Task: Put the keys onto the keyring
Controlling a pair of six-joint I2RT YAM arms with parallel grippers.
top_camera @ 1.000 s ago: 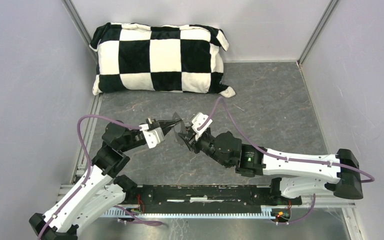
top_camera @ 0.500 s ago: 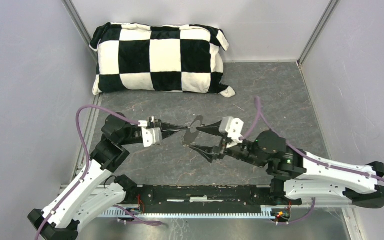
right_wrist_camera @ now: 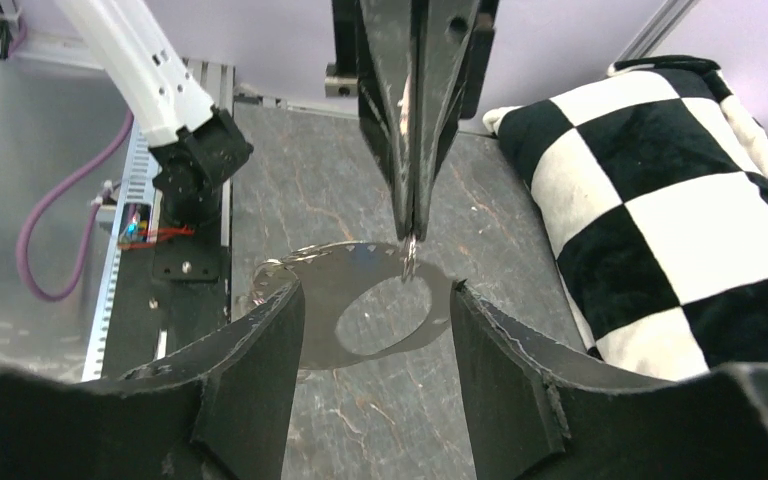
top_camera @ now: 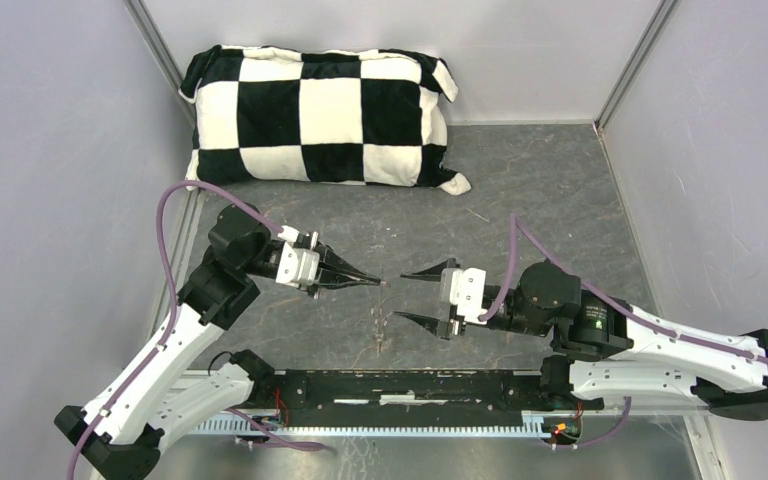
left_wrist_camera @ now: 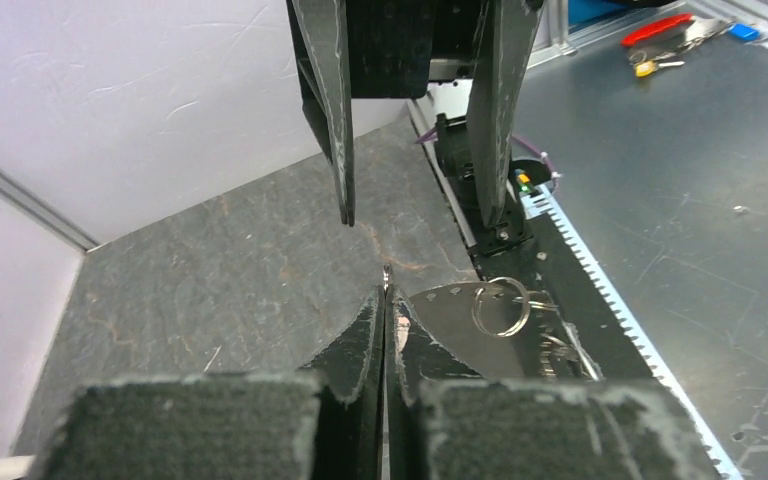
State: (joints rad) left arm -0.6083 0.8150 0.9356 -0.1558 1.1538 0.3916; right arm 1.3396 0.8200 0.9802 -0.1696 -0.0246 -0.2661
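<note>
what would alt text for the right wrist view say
The shut left gripper points down at centre, pinching a flat silvery keyring that hangs over the dark table. The right gripper, open, frames it below; a checkered pillow lies right.

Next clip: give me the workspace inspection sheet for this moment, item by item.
Surface: dark marbled mat, flat.
Job's things: keyring, a flat silvery loop, hangs from the left gripper; a small split ring hangs on it; keys not made out.
Clutter: checkered pillow at the far wall.
Grippers: left gripper jaws shut on the keyring's edge; right gripper jaws open, facing it, holding nothing.
Cables: a purple cable arcs over the left arm, another over the right.
Surroundings: pale walls; a red-handled tool and other small things lie beyond the work area.
</note>
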